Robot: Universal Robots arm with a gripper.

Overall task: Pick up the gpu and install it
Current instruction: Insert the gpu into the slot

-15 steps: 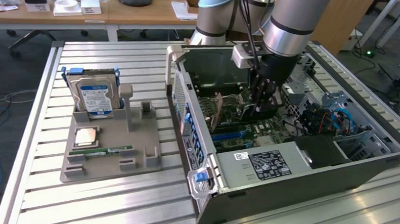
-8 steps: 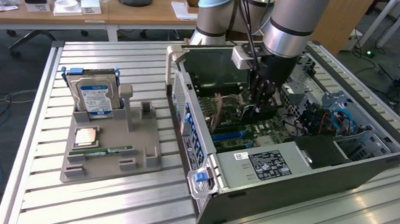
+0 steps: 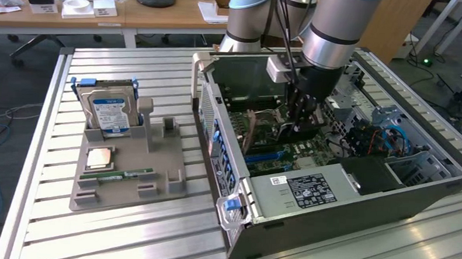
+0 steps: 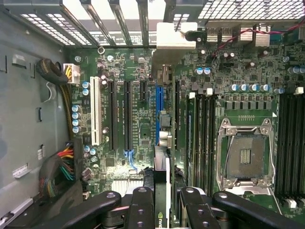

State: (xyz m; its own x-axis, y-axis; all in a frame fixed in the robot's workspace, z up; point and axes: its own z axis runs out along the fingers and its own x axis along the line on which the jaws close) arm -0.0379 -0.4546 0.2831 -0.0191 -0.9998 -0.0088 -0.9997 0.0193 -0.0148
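The gpu [image 3: 252,133] stands on edge inside the open computer case [image 3: 344,213], above the motherboard. In the wrist view the gpu [image 4: 162,167] shows edge-on, running from between my fingers to its silver end bracket [image 4: 175,36] at the case's rear slots. It sits right beside the blue expansion slot [image 4: 158,107]; I cannot tell whether it is seated in a slot. My gripper [image 3: 300,128] reaches down into the case, and in the wrist view the gripper [image 4: 164,193] is shut on the card, with a black finger [image 4: 142,200] on each side of it.
A grey parts holder [image 3: 127,186] on the slatted table, toward the exterior view's left, carries a silver hard drive [image 3: 110,114], a processor [image 3: 99,157] and a memory stick [image 3: 116,175]. The motherboard has an empty processor socket [image 4: 245,155]. Cable bundles [image 4: 59,167] lie near the case wall.
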